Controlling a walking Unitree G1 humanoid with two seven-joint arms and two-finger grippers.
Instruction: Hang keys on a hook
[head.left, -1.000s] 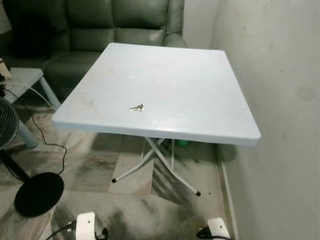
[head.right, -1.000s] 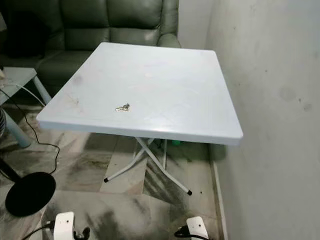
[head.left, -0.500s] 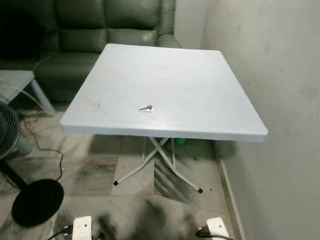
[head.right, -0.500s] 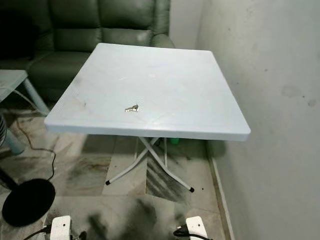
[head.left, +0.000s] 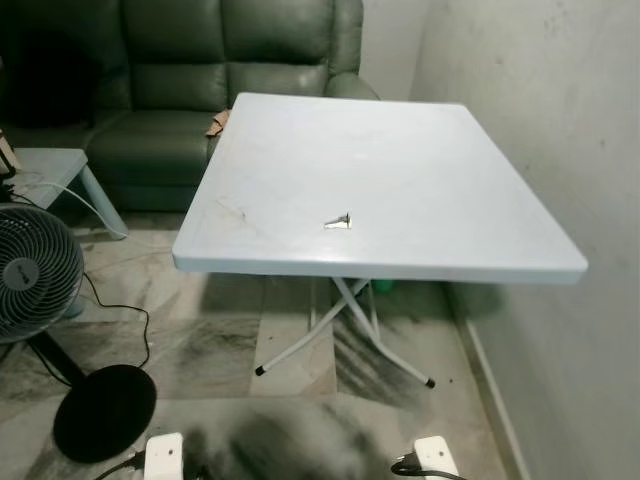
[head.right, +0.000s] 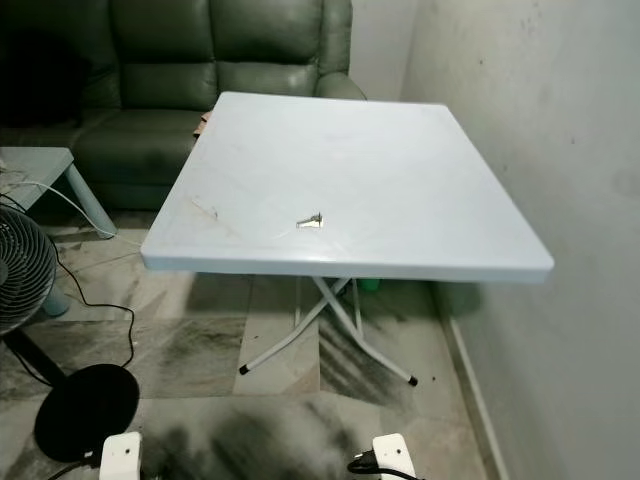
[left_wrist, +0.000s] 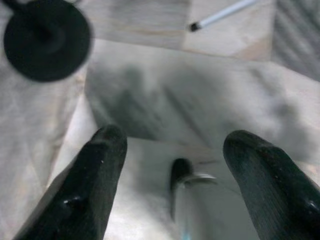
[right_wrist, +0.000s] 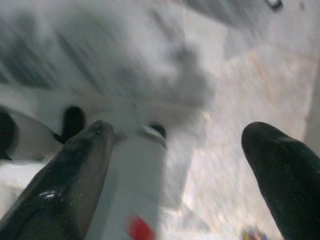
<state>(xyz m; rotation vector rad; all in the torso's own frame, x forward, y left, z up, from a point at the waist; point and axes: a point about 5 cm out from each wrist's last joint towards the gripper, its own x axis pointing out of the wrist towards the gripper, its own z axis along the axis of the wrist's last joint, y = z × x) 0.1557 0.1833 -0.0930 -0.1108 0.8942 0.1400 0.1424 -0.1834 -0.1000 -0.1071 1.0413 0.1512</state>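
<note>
One small bunch of keys (head.left: 339, 222) lies flat on the white folding table (head.left: 480, 200), just below centre of the left eye frame and close to the table's near edge. No hook can be made out. A green sofa (head.left: 180, 90) occupies the upper left, a standing fan (head.left: 35, 275) the left edge.

Left gripper (left_wrist: 175, 185) and right gripper (right_wrist: 175, 180) both hang low over the marbled floor, fingers spread wide, holding nothing.

Assessment: the keys appear light, rigid metal, thin and liable to skid on the smooth tabletop. Best taken across the raised end of the bunch, pinched firmly; whether a ring is present is too small to tell.
</note>
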